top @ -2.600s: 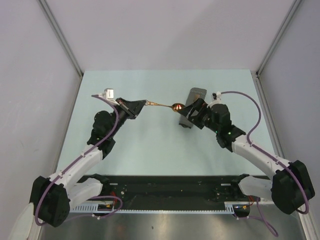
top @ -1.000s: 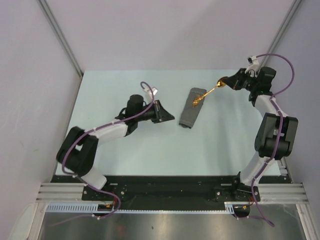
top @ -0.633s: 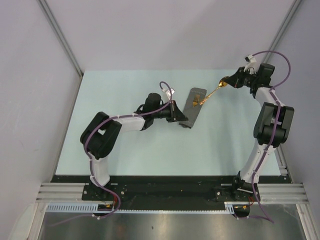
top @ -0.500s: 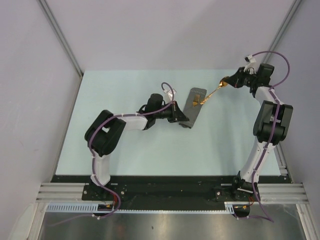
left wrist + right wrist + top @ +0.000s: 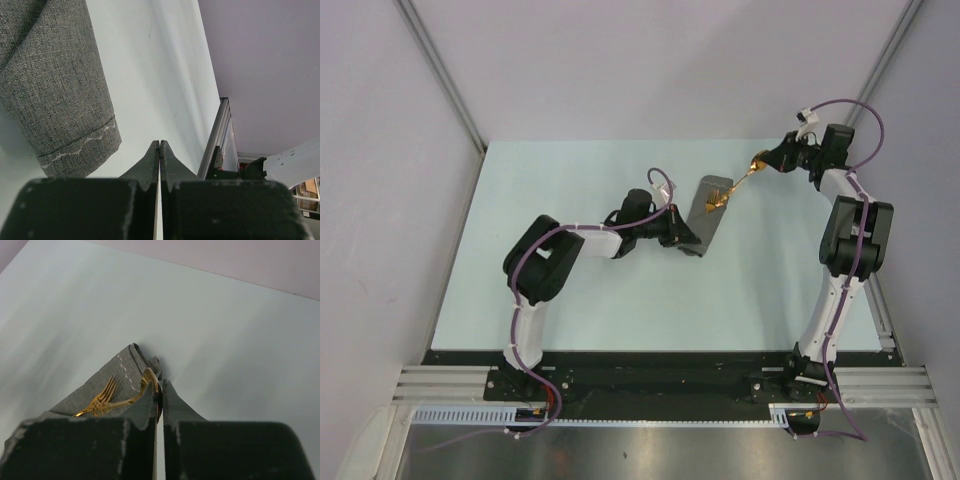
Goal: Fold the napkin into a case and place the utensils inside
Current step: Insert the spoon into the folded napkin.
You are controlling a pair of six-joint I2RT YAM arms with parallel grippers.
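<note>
Fingers (image 5: 145, 407) of the right gripper (image 5: 159, 390) are clamped on the spoon (image 5: 150, 376) by its bowl, handle aimed at the case (image 5: 700, 228). The case lies near the middle of the table (image 5: 570, 300), the fork (image 5: 103, 395) showing at its far end. Feeding the handle in low, along the case's length, should avoid dragging it. The right arm stretches far out at the case's 2 o'clock. The left gripper (image 5: 159, 149), pinched together on nothing, lies at its 8 o'clock.

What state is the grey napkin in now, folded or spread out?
Folded. The napkin lies on the table as a narrow strip, and the left wrist view shows one layer of it lying over another.
</note>
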